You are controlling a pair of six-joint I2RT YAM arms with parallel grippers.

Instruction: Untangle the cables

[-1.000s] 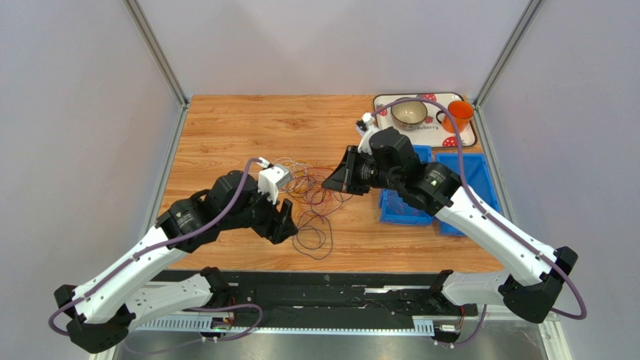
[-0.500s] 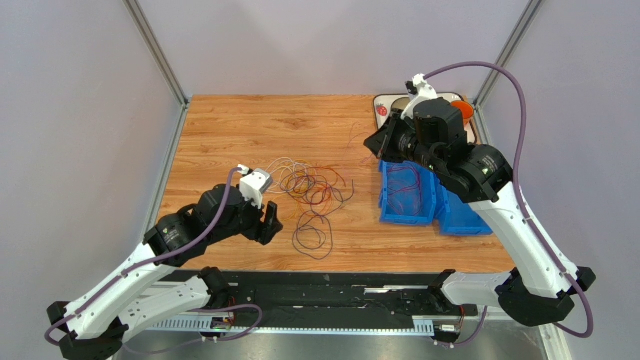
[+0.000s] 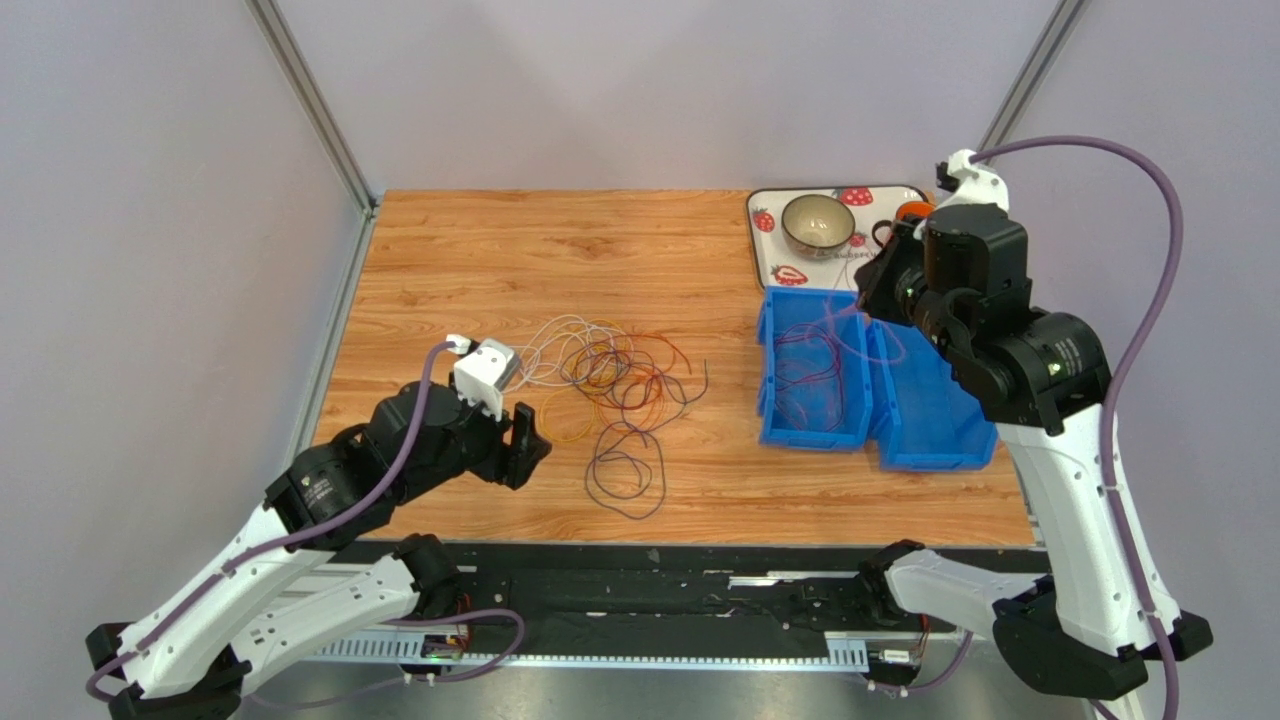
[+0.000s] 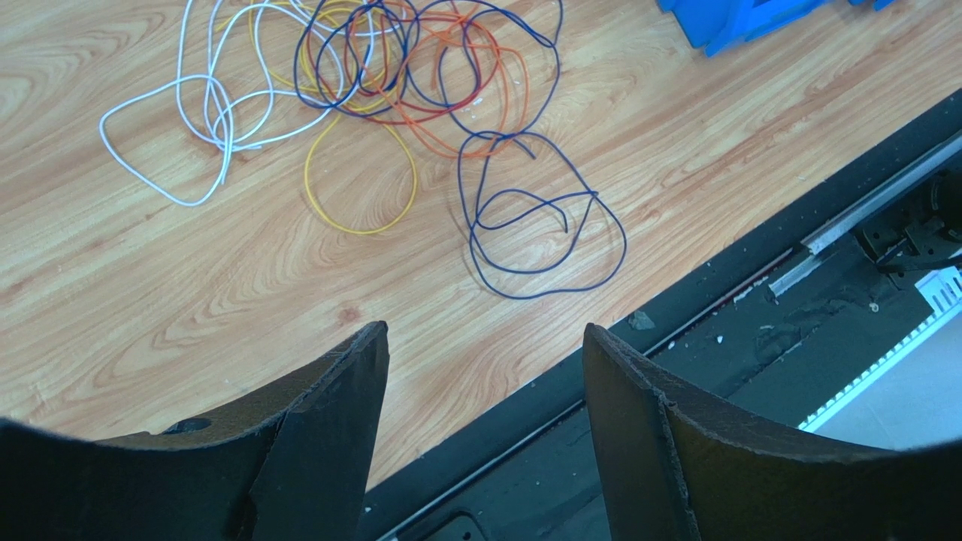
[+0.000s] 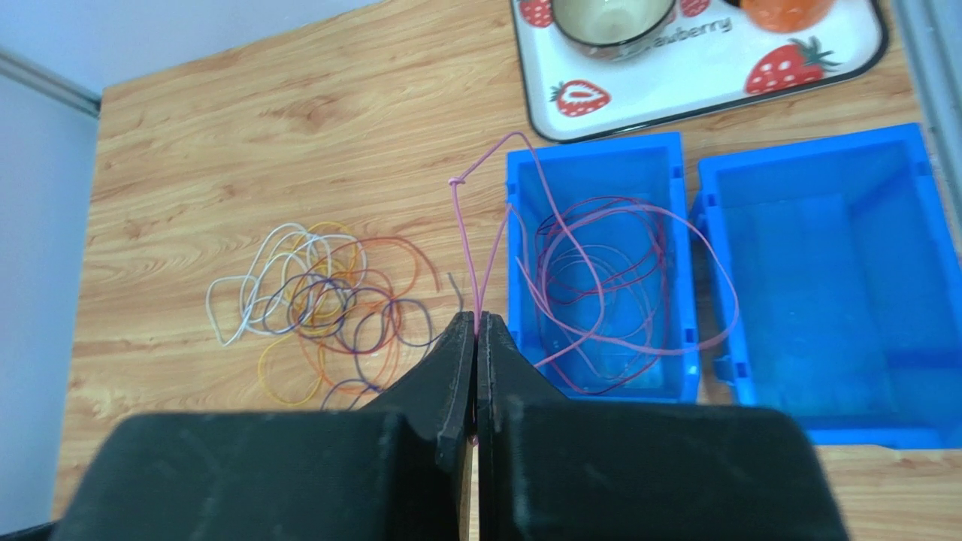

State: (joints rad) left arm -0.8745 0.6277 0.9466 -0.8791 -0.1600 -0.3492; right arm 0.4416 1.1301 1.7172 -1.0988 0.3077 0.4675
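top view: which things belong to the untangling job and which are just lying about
Job: cable tangle; pink cable pinched in the right tool; left blue bin holding cables; right blue bin, empty.
Lying about: strawberry tray, bowl, orange cup.

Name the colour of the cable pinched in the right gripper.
Pinkish purple; the cable shows best in the right wrist view.

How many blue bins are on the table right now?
2. The first blue bin sits on the near side of the strawberry tray. The second blue bin stands close beside it on its right. None appears hidden.
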